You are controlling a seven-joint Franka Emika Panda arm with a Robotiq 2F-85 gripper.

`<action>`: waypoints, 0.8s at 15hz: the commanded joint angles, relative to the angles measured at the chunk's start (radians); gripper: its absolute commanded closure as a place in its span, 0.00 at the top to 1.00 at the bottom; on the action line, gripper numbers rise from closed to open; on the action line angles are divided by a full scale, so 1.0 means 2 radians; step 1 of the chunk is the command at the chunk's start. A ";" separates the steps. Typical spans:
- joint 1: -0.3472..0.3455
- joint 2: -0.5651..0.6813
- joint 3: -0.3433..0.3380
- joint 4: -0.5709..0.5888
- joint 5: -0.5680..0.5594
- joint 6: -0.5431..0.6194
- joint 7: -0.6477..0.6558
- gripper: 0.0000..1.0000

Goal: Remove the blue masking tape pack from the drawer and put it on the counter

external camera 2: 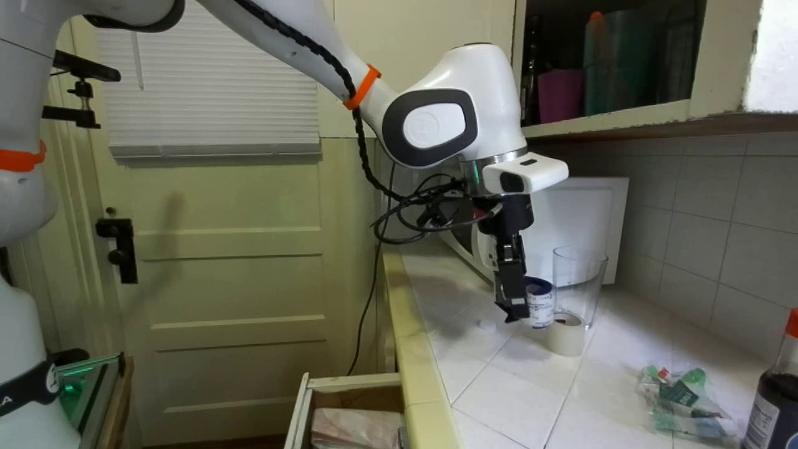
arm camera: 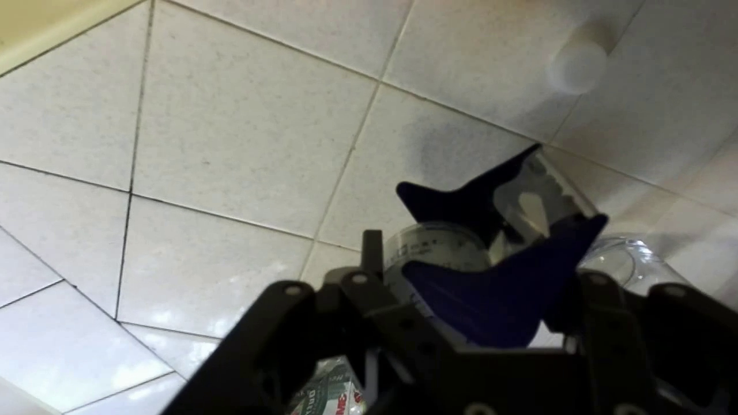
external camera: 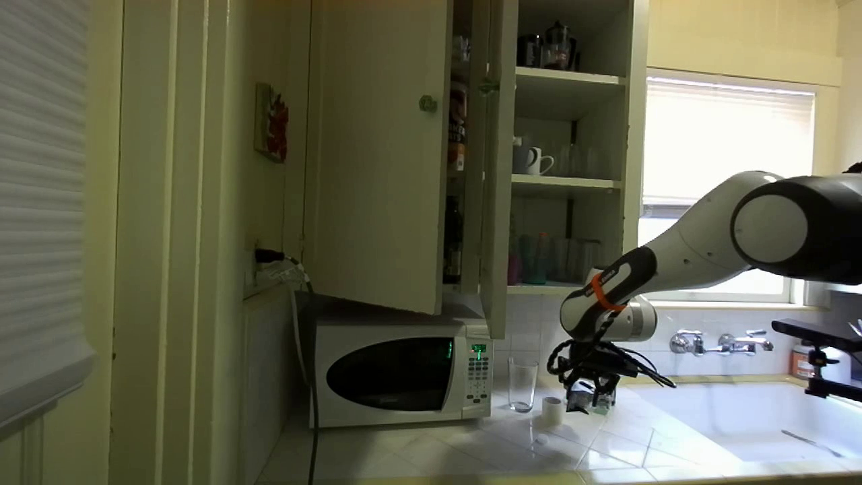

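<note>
The blue tape pack (arm camera: 490,294), a roll with printed wrap between dark blue sides, lies between my gripper's (arm camera: 468,276) fingers in the wrist view. The fingers look closed on it. In an exterior view its blue and white end (external camera 2: 540,302) shows beside my gripper (external camera 2: 514,305), low over the pale tiled counter (external camera 2: 511,399). The pack does not touch the counter. My gripper (external camera: 591,391) also shows near the glass in an exterior view. The drawer (external camera 2: 301,408) stands open below the counter's front edge, with a pale, crumpled item inside.
A clear glass (external camera 2: 580,284) and a white tape roll (external camera 2: 565,337) stand close to my gripper. A small white knob-like object (arm camera: 576,66) is on the counter. A plastic packet (external camera 2: 686,399) and a dark bottle (external camera 2: 770,405) are nearby. The microwave (external camera: 404,377) and sink (external camera: 754,411) flank the area.
</note>
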 commanded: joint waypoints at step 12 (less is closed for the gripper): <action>0.024 0.012 -0.032 -0.006 -0.020 -0.012 0.032 1.00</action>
